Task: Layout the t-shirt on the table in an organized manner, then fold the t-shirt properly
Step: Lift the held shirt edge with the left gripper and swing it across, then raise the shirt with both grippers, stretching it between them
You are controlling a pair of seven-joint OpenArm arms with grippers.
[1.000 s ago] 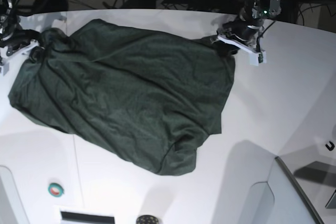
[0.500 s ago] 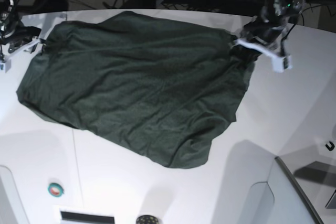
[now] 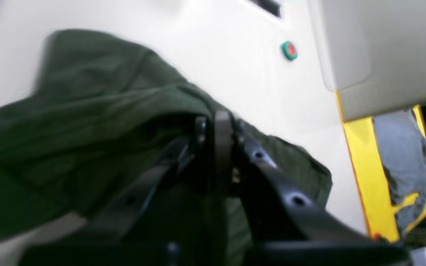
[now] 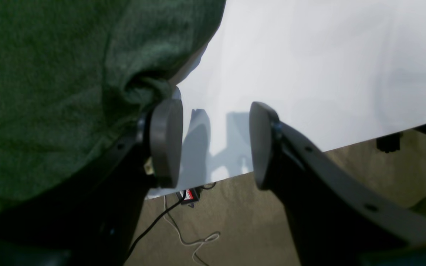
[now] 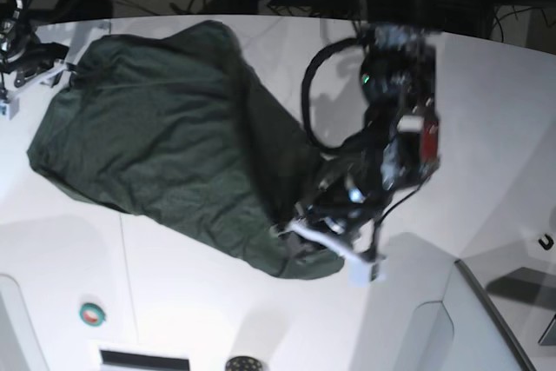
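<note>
T-shirt (image 5: 165,145) on table (image 5: 486,154): left claw (image 3: 215,147) clamps it, right claw (image 4: 215,144) agape.

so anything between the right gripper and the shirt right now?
Nothing visible. The right gripper stands open over bare table, with the t-shirt bunched right against the outer side of one pad. No cloth lies between the pads. The left gripper is shut on the t-shirt.

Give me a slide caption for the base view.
Left gripper drags the green t-shirt across the white table.
</note>
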